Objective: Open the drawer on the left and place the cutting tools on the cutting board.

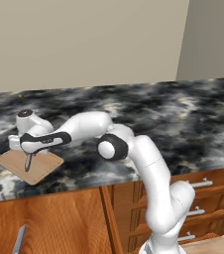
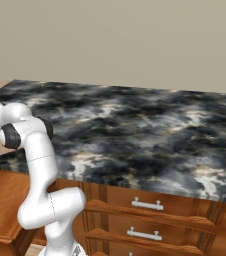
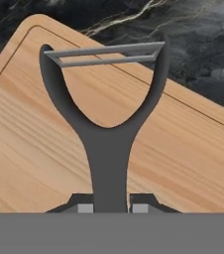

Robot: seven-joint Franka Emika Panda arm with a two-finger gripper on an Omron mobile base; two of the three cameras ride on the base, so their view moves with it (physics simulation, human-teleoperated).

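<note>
I see one dark marbled table running across both base views, with one cutting board lying near its front left edge. Three narrow stacked drawers show below on the right; the wide drawer's front is cut off at the bottom of the left view. One knife pokes up there, only its grey blade visible. One peeler hangs over the board, its handle clamped in my pincer, which is closed on it, head pointing away from the fingertips. I cannot tell whether the peeler touches the board.
</note>
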